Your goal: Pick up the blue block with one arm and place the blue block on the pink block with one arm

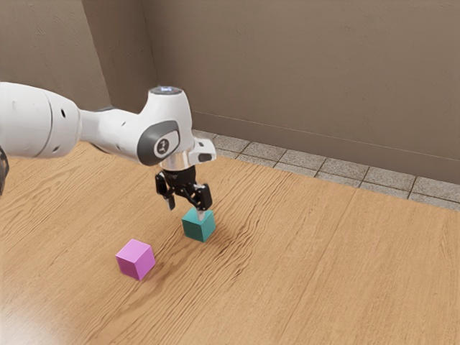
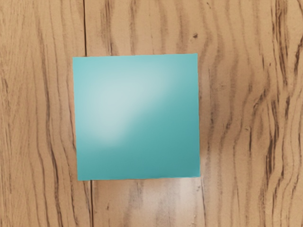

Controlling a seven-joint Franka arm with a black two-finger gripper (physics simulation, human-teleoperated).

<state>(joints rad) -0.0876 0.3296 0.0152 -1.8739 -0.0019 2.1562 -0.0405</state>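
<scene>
A teal-blue block (image 1: 198, 226) rests on the wooden table, and in the wrist view its square top (image 2: 136, 117) lies directly under my hand. My black gripper (image 1: 188, 204) hovers just above this block, fingers spread apart with nothing between them. One fingertip (image 1: 202, 208) hangs close over the block's top edge. A pink block (image 1: 136, 259) sits on the table to the exterior view's left of the blue one and nearer the front, roughly a block's width away from it.
The wooden table (image 1: 323, 266) stretches wide to the exterior view's right and front. A strip of grey tiles (image 1: 345, 169) runs along the table's far edge below a brown wall (image 1: 323, 72).
</scene>
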